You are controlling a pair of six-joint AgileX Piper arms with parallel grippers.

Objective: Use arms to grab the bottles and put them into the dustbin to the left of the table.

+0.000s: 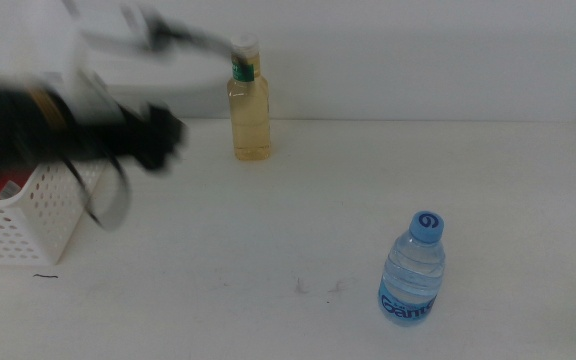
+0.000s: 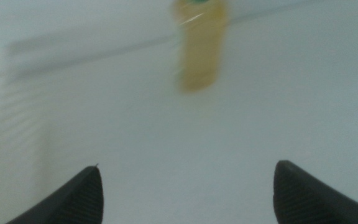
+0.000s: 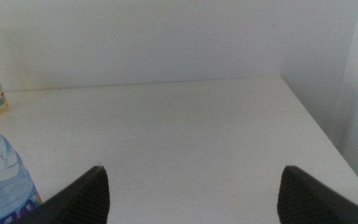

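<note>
The left gripper, jaws spread wide and empty, is seen beside the dustbin; the upright yellow bottle stands nearest, ahead of it. The water bottle is left nearer the right gripper, likewise wide open

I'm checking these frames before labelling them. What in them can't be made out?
- Left arm and left gripper, middle view: motion blur smears its outline.
- Dustbin, middle view: the blurred arm covers its top; the red item inside is unidentifiable.
- Yellow-liquid bottle, left wrist view: blurred, cap cut off by the edge.
- Water bottle, right wrist view: cut off by the edge.
</note>
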